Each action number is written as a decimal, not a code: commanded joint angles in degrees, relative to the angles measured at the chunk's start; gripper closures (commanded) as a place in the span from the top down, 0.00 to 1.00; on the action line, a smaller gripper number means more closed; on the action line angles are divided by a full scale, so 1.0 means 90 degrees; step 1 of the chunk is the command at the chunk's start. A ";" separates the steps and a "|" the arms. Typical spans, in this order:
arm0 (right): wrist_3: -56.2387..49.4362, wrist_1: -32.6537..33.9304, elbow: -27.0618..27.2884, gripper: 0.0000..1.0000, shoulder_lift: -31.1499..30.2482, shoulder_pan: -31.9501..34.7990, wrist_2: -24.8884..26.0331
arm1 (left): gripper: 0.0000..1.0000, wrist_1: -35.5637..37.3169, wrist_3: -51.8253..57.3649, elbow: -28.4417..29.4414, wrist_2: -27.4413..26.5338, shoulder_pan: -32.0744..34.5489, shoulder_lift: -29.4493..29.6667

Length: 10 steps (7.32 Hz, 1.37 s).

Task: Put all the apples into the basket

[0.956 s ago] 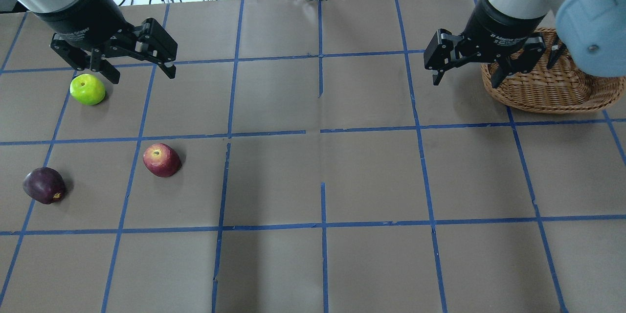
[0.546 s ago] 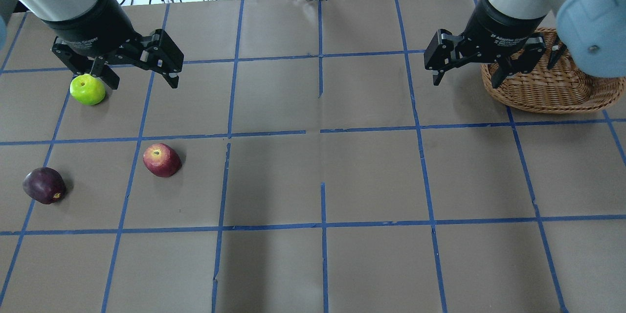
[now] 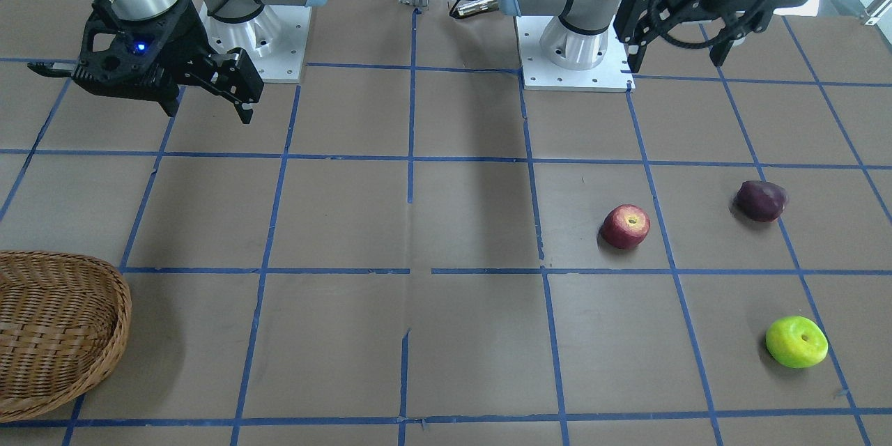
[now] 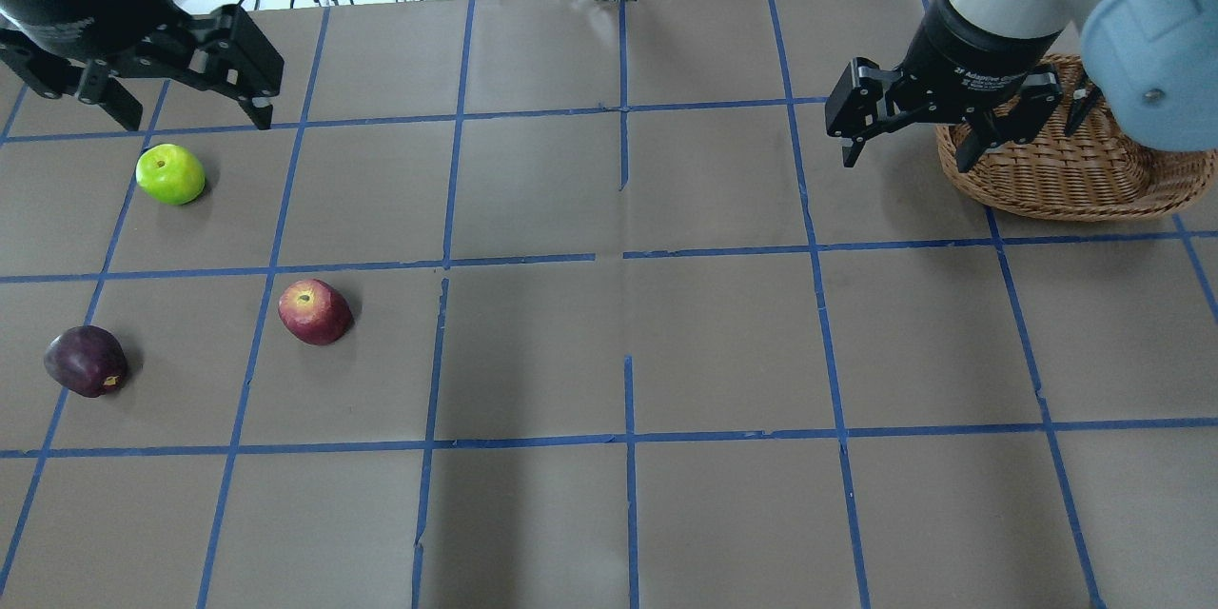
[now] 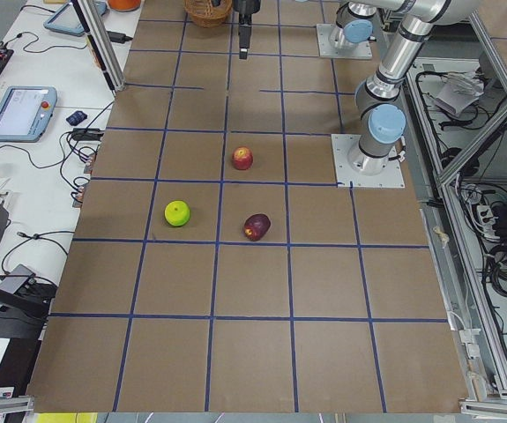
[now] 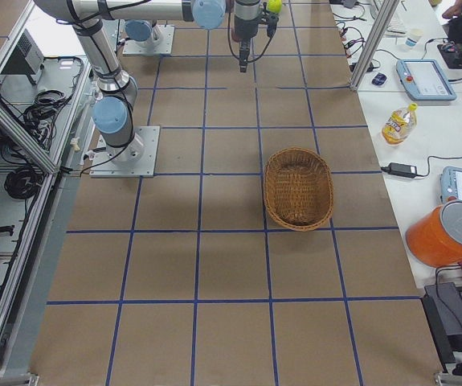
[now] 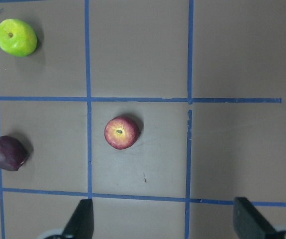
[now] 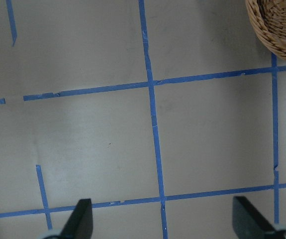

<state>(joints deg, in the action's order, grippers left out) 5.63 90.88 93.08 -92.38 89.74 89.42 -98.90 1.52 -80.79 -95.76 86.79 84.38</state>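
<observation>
Over taped table (image 4: 723, 343), left gripper (image 4: 195, 119) hangs spread, seemingly clear of green apple (image 4: 170, 174).

Left gripper (image 4: 195, 114) held high, jaws wide apart, right gripper (image 4: 906, 157) likewise spread, both pointing down

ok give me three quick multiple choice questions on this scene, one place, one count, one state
1. Apple farthest from the robot's base? A red B green apple C purple
2. Apples in the basket? A none B one C two
3. The left end effector is: A shut on an apple B open, empty C shut, empty

1 B: it lies lowest in the front-facing view, opposite the base.
2 A: only bare weave shows inside.
3 B: its jaws stand wide apart, nothing between.
</observation>
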 commanded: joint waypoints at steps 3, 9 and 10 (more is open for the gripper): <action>0.0000 0.0000 0.0000 1.00 0.0010 0.0000 0.0006 | 1.00 -0.0788 0.0016 0.0568 0.0611 -0.0063 -0.0089; 0.0000 -0.0019 0.0000 1.00 0.0000 0.0000 0.0015 | 1.00 0.0021 0.0026 -0.0797 0.0553 -0.0102 0.0266; -0.0010 -0.0019 0.0000 1.00 0.0000 0.0000 0.0015 | 1.00 0.0041 0.0026 -0.0837 0.0553 -0.0112 0.0157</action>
<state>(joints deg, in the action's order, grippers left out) 5.57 90.73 93.08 -92.36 89.74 89.53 -98.96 1.73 -86.93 -90.74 85.88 87.22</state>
